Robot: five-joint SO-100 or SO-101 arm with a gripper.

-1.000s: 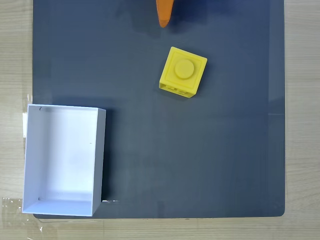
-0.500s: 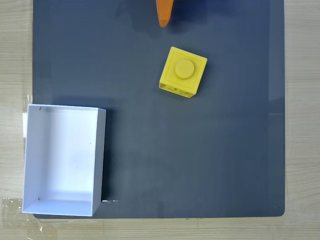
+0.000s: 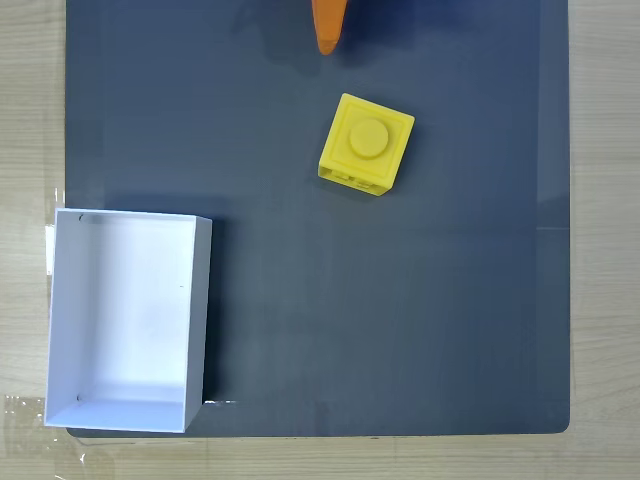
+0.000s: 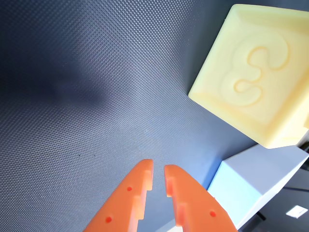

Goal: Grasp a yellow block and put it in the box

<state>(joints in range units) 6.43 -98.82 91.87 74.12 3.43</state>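
Clearly the grasp has not begun: the yellow block (image 3: pixel 367 144) sits free on the dark grey mat (image 3: pixel 400 320), stud face up in the fixed view and turned a little askew to the mat's edges. The orange gripper (image 4: pixel 158 176) shows in that view as a single tip at the top edge, at about 11 o'clock from the block and apart from it. In the wrist view its two fingers stand nearly together, a thin slit between the tips, holding nothing; the block lies at roughly 1 o'clock from them, with an embossed figure on the face turned toward the camera.

The white box (image 3: pixel 198 320) rests open and empty at the mat's lower left, at about 8 o'clock from the block and well apart from it.

The step in hand looks like the approach. Next, by my reading, the fingers must spread wider than the block, swing toward it, line up with two opposite flat sides, and descend around it before closing.
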